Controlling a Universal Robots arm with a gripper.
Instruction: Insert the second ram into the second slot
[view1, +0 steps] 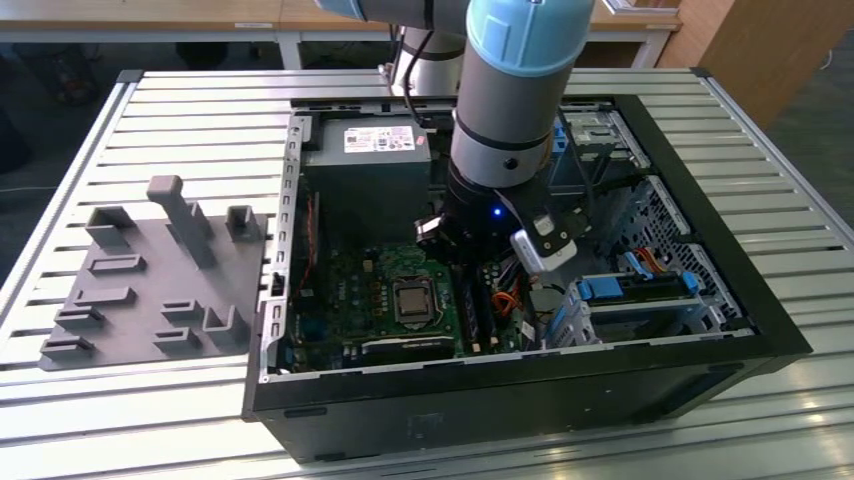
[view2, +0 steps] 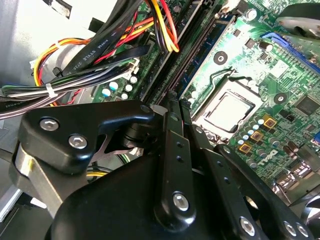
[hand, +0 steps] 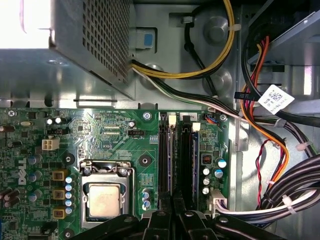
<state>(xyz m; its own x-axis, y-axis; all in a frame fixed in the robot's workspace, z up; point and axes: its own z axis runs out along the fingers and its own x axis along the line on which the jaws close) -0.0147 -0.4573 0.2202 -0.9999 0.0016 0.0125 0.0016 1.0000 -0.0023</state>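
The gripper (view1: 470, 243) is down inside the open case (view1: 747, 310), low over the board (hand: 115, 135), at the bank of black slots (hand: 185, 155) that lies between the CPU socket (hand: 104, 197) and the bundled cables (hand: 280, 200). In both wrist views its jaws stand nearly together with only a slim gap between them. In the first wrist view the ram (hand: 170, 155) shows as a thin pale strip seen edge-on, and it runs straight out from the fingertips. The jaws hold nothing. The ram stands on edge, in line with the slots and just beside the nearest black one, on the socket side of the bank. How deep it sits there cannot be told. Its long axis runs parallel to the slots, from the fingertips away toward the grey metal box (hand: 90, 55) at the far end of the board. In the exterior view that axis runs roughly from the near wall of the case toward its far wall. A narrow blue strip (hand: 195, 160) lies along the cable side of the bank.
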